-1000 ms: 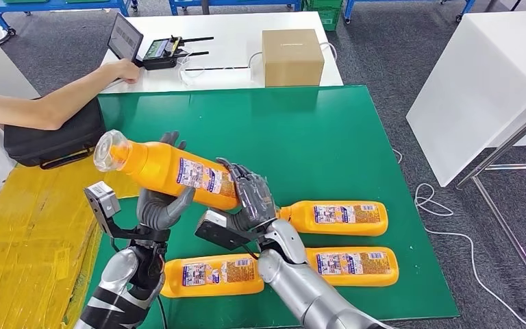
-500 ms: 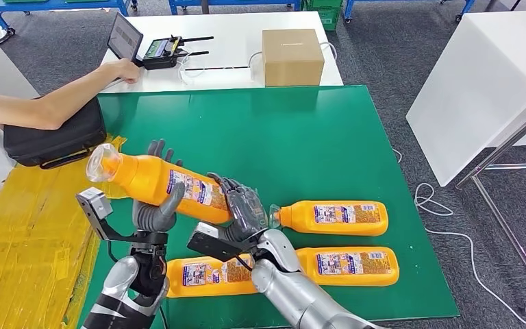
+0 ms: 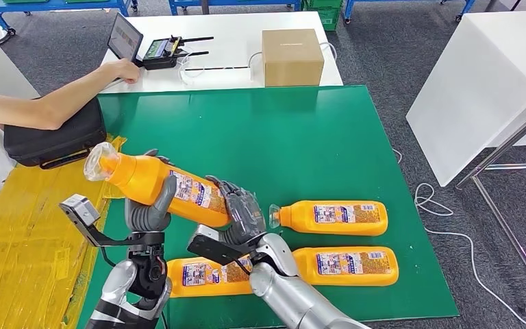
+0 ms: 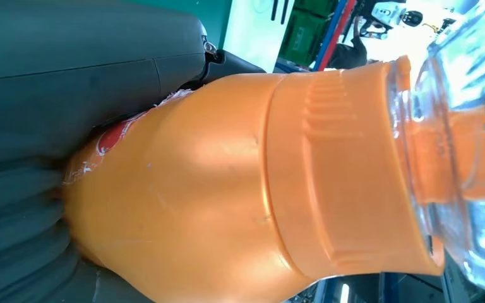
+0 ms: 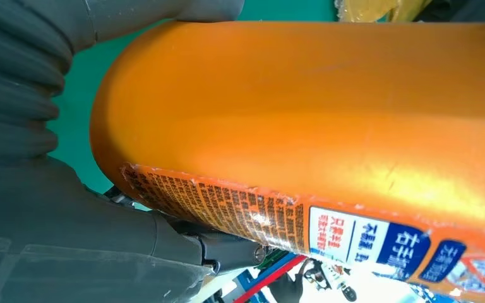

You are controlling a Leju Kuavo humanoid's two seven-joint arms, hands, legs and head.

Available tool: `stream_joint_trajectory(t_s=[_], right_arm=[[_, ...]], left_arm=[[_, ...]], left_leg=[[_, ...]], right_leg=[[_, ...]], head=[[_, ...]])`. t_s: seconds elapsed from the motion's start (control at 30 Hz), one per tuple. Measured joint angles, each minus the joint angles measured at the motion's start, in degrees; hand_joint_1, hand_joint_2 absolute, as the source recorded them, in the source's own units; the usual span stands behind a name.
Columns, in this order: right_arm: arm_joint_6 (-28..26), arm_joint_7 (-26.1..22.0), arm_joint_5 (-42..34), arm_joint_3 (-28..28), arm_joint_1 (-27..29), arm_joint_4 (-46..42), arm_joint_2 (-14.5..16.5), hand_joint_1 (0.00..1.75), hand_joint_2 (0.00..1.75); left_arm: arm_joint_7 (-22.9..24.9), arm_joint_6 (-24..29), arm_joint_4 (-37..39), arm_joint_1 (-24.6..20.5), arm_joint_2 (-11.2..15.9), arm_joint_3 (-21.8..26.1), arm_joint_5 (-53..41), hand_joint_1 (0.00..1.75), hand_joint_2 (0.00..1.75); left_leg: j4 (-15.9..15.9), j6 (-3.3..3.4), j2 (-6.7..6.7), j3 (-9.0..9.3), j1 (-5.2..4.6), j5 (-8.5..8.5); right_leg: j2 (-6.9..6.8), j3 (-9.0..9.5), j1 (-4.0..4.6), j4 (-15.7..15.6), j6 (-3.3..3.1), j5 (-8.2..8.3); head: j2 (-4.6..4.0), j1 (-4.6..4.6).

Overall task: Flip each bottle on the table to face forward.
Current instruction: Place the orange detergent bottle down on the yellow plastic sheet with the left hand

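Observation:
An orange bottle (image 3: 168, 185) with a clear cap is held tilted above the green table (image 3: 301, 130), cap toward the far left. My left hand (image 3: 147, 205) grips it near the neck end, and my right hand (image 3: 243, 212) grips its base end. The left wrist view shows the orange bottle (image 4: 246, 177) shoulder and clear cap close up. Up close in the right wrist view, the bottle (image 5: 328, 126) shows the edge of its label. Three more orange bottles lie flat: one at mid right (image 3: 332, 217), one at front right (image 3: 349, 265), one at front left (image 3: 202, 274).
A person's arm (image 3: 55, 103) reaches across the far left to a white table (image 3: 233, 41) with a cardboard box (image 3: 292, 56) and devices. A black bag (image 3: 55, 140) sits at the left edge. Yellow sheeting (image 3: 27, 233) lies left of the mat.
Both hands have shifted the held bottle leftward and nearer to me. The three lying bottles and the person's arm have not moved.

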Motion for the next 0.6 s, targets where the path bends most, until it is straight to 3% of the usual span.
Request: stream_joint_trajectory(t_s=[0.13, 0.17, 0.27, 0.3, 0.43, 0.6], right_arm=[[-0.9, -1.8, -2.6, -0.3, 1.0, -3.3, -0.9, 1.75, 1.75], [-1.0, -2.0, -3.3, -0.5, 1.4, -4.7, -1.2, 1.56, 1.75], [-1.1, -2.3, -4.7, -1.0, 2.9, -10.1, -2.5, 0.25, 1.75], [-1.1, -2.4, -5.1, -1.2, 3.5, -12.2, -3.0, 0.00, 1.75], [1.3, -3.0, -9.4, -2.0, 6.2, -23.0, -5.2, 0.00, 1.75], [6.6, -3.1, -17.4, -2.7, 9.0, -36.6, -8.6, 0.00, 1.75]], left_arm=[[-0.6, 0.3, -0.7, -0.1, 0.0, 0.0, -0.2, 1.75, 1.75], [-0.8, 0.3, -0.9, -0.1, 0.0, 0.0, -0.3, 1.75, 1.75], [-1.4, 0.7, -1.7, -0.4, 0.0, 0.1, -0.9, 1.75, 1.75], [-1.7, 0.9, -2.0, -0.6, 0.0, 0.2, -1.3, 1.75, 1.75], [-3.6, 4.3, -3.0, -1.6, 0.6, 1.3, -5.7, 1.75, 1.75], [-7.3, 14.1, -3.2, -3.9, 3.1, 3.3, -18.9, 1.75, 1.75]], left_leg=[[0.0, 0.00, 0.00, -0.01, 0.00, 0.00], [0.0, 0.00, 0.00, -0.02, 0.00, 0.00], [0.0, 0.00, -0.01, -0.04, 0.00, 0.00], [0.0, 0.00, -0.02, -0.04, 0.00, 0.00], [0.0, 0.00, -0.01, -0.03, 0.00, 0.00], [0.0, 0.00, -0.10, -0.03, 0.00, 0.00]], right_leg=[[0.00, 0.00, 0.00, 0.0, 0.00, 0.00], [0.00, 0.00, 0.00, 0.0, 0.00, 0.00], [-0.01, 0.00, -0.01, 0.0, 0.00, 0.00], [-0.01, 0.00, -0.02, 0.0, 0.00, 0.00], [-0.01, 0.00, -0.02, 0.0, 0.00, 0.00], [-0.07, 0.00, 0.01, 0.0, 0.00, 0.00]], head=[[0.00, 0.01], [0.00, 0.01], [0.00, 0.01], [0.00, 0.02], [0.00, 0.01], [0.00, 0.01]])
